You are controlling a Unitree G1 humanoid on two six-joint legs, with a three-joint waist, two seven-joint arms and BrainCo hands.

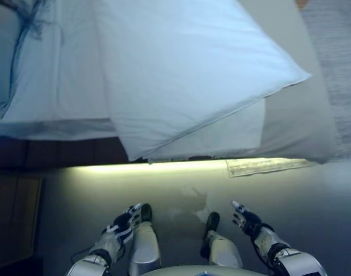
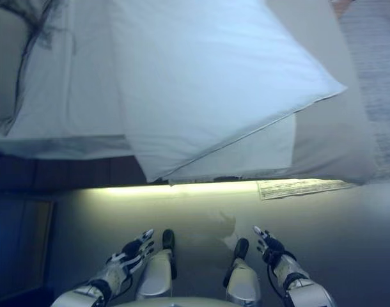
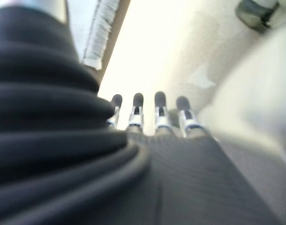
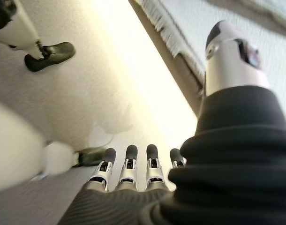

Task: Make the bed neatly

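Note:
The bed [image 1: 296,132] fills the upper part of the eye views. A large white duvet [image 1: 187,69] lies askew across it, one corner hanging over the near edge. Rumpled white bedding [image 1: 54,75] lies to its left, with a dark-patterned cover [image 1: 20,34] at the far left. My left hand [image 1: 128,221] and right hand [image 1: 245,219] hang beside my legs, well short of the bed. Both are open with straight fingers and hold nothing. The wrist views show the left hand's fingers [image 3: 138,110] and the right hand's fingers [image 4: 129,164] pointing at the lit floor.
A bright strip of light [image 1: 164,168] runs along the floor under the bed's edge. A fringed rug edge [image 1: 267,167] shows below the bed at the right, grey carpet [image 1: 336,52] beyond. A dark wooden panel [image 1: 14,218] stands at lower left.

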